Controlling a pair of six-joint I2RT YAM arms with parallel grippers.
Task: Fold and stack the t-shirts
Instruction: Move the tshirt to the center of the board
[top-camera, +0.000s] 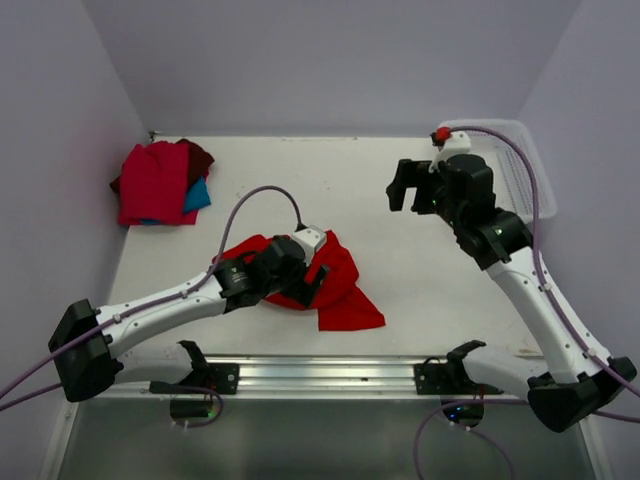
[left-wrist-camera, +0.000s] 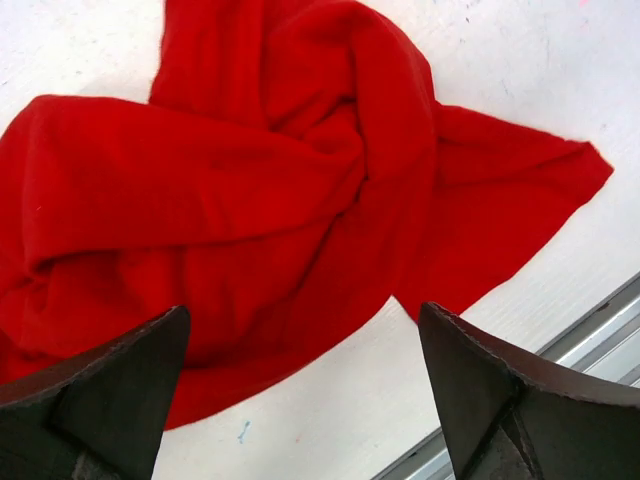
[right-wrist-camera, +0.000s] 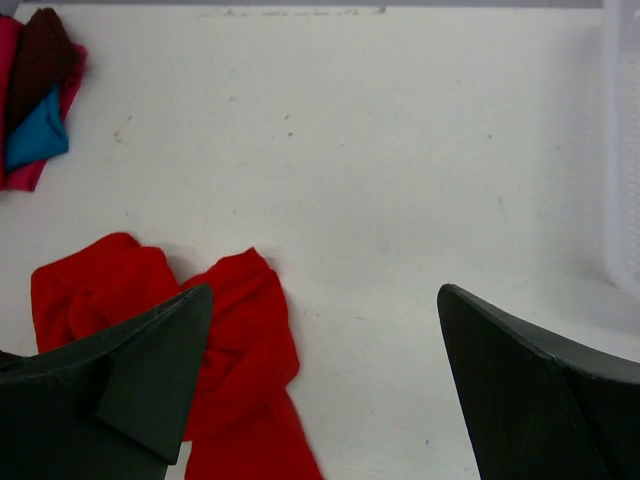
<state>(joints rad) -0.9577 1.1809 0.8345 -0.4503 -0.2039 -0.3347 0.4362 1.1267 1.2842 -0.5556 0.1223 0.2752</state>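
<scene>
left hand (left-wrist-camera: 303, 310) spread over red shirt (left-wrist-camera: 250, 180); right wrist sees stack (right-wrist-camera: 35, 90)

1. Left arm (top-camera: 170, 310): base near-left, stretched out low, forearm running right toward scene centre.
2. Left gripper (top-camera: 315, 278): at centre, low, tilted down. Jaws spread wide, nothing gripped.
3. Left wrist view: both dark fingers (left-wrist-camera: 100, 400) sit at the bottom corners, well apart.
4. Right arm (top-camera: 540, 300): base near-right, reaching far, elbow raised, wrist turned left.
5. Right gripper (top-camera: 408, 195): held high, far and right of centre, facing left. Jaws wide apart, empty.
6. Right wrist view: dark fingers (right-wrist-camera: 530, 390) at the bottom corners, wide gap between them.
</scene>
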